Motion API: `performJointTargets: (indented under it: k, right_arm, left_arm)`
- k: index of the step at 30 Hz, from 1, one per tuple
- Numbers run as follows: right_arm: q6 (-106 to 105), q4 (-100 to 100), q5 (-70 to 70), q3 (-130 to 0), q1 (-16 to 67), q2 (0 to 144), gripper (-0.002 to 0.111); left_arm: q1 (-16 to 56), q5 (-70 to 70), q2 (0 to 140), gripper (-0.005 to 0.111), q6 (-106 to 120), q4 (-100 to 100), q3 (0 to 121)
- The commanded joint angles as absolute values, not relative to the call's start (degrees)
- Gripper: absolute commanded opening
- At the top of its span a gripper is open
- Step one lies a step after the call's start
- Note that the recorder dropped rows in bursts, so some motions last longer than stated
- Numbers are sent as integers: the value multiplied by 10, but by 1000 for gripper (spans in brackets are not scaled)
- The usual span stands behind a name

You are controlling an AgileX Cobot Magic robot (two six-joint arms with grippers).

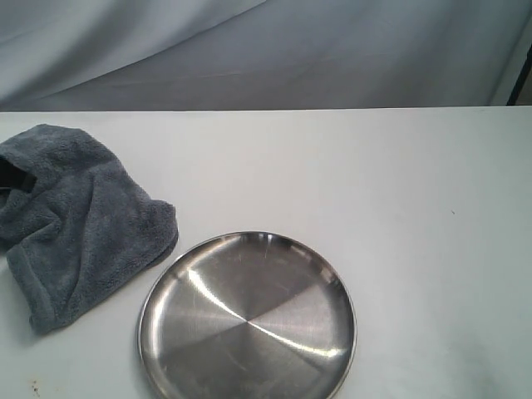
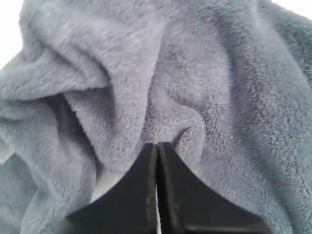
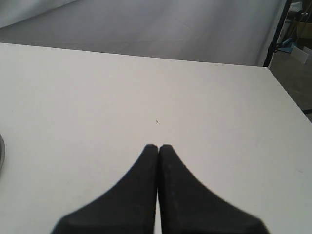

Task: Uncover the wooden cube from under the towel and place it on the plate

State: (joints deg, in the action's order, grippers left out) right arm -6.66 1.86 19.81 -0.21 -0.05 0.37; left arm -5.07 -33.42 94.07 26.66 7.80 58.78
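— White table point(image 1: 399, 249), grey draped backdrop point(image 1: 332, 50) behind. Where does everything sit?

— In the exterior view the towel point(image 1: 83, 224) is heaped at nine o'clock, running off the frame's edge. The plate point(image 1: 249, 324) lies bare at six o'clock, just beside the towel's near corner. The wooden cube shows in no view; I judge it is under that heap.

— So which step is this?

— The uncovering, not yet done.

— And the grippers?

— I make out only a dark bit of the left gripper in the exterior view, so the wrist cameras supply what it lacks. The left gripper point(image 2: 157, 145) has its jaws pressed together, tips above a plush fold. Creases run toward the tips, but I cannot see cloth between them. The right gripper point(image 3: 158, 146) is closed too, holding nothing, over bare table well apart from the towel. Its camera catches only a sliver of the plate's rim.

— Next move?

— Pull the towel off toward nine o'clock, away from the plate, so the cloth doesn't flop onto it. That calls for a firm hold on fabric alone, without dragging the cube along. Once the block is bare, a gripper must open, take two flat faces and carry it to six o'clock.
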Motion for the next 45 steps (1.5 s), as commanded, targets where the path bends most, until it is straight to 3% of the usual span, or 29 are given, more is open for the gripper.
performJointTargets:
  k: [1,29,33,35,39,45]
  right_arm:
    - [-69,21,197,0,-5,0,0]
    - [-69,21,197,0,-5,0,0]
    - [-69,21,197,0,-5,0,0]
    - [-69,21,197,0,-5,0,0]
    - [-69,21,197,0,-5,0,0]
    - [-69,21,197,0,-5,0,0]
  left_arm:
    - [-11,-267,943,1,290,88,593]
    - [-4,-161,943,4,291,83,593]
    - [-4,-162,943,28,291,83,593]
    - [-4,-152,943,50,291,83,593]
    - [-4,-107,946,105,283,134,593]
    - [-4,-96,948,104,286,169,593]
